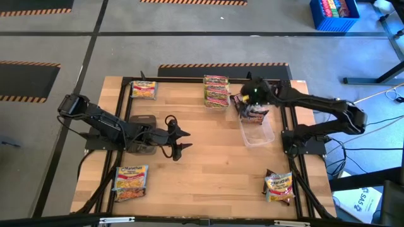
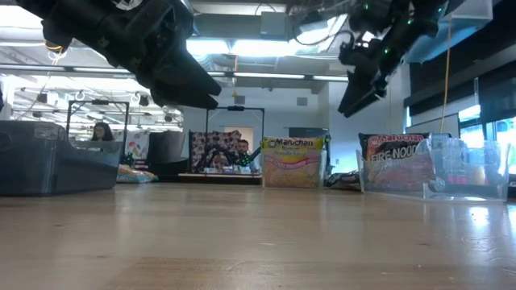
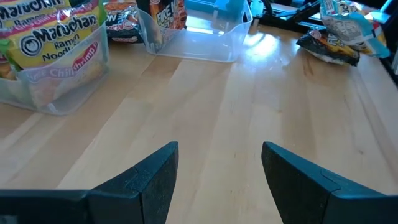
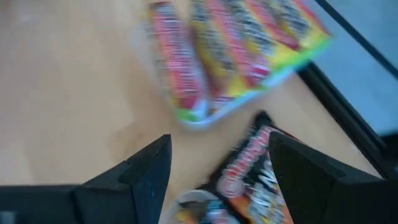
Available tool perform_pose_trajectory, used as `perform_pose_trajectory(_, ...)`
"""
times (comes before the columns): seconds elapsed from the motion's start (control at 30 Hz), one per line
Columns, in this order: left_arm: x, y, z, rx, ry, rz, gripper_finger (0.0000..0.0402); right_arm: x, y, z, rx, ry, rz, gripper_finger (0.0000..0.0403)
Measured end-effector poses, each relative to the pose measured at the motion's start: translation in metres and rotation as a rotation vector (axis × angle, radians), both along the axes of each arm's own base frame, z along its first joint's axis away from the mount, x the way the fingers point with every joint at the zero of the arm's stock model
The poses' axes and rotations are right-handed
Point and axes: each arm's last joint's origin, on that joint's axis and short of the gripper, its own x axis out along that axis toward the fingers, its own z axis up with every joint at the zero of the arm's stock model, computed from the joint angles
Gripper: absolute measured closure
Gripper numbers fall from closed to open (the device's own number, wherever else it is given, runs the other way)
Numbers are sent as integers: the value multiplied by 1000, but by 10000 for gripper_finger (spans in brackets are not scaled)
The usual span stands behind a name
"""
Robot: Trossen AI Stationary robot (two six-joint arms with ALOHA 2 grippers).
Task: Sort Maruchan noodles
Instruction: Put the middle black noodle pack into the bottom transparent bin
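Note:
Yellow-green Maruchan noodles (image 1: 216,91) stand packed in a clear tub at the far middle of the table. Dark packets (image 1: 250,112) stand in the far end of a second clear tub (image 1: 260,131). Loose packets lie flat at the far left (image 1: 144,89), near left (image 1: 130,181) and near right (image 1: 279,186). My right gripper (image 1: 247,99) hangs open, high above the dark packets (image 4: 249,177), beside the yellow-green ones (image 4: 242,43). My left gripper (image 1: 184,140) is open over bare wood at the table's middle left (image 3: 217,152).
A dark bin (image 1: 142,135) sits under the left arm. A black frame (image 1: 189,80) runs round the tabletop. Bare wood (image 1: 208,164) lies between the left gripper and the second tub. In the low view, people sit in the room far behind the table (image 2: 242,153).

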Motion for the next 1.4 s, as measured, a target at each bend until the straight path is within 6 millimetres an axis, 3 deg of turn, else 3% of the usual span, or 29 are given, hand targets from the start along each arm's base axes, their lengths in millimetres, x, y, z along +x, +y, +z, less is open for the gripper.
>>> perform_pose_trajectory(0.2,0,0,0,7,1,0,175,-20,-38,-15,111,63,-167,155)
perform_pose_trajectory(0.33,-1,0,-1,10,15,0,175,-33,-49,-30,211,165,-242,155)
perform_pose_trajectory(0.47,-2,0,-3,14,34,0,175,-37,-47,-41,285,266,-250,155)
perform_pose_trajectory(0.63,-2,0,-3,15,38,0,175,-35,-46,-47,375,266,-206,155)
perform_pose_trajectory(1.27,-2,-2,-4,0,39,-2,175,-56,-25,-50,589,485,-199,155)
perform_pose_trajectory(1.4,-2,-2,-4,1,38,-1,175,-56,-26,-43,583,512,-202,155)
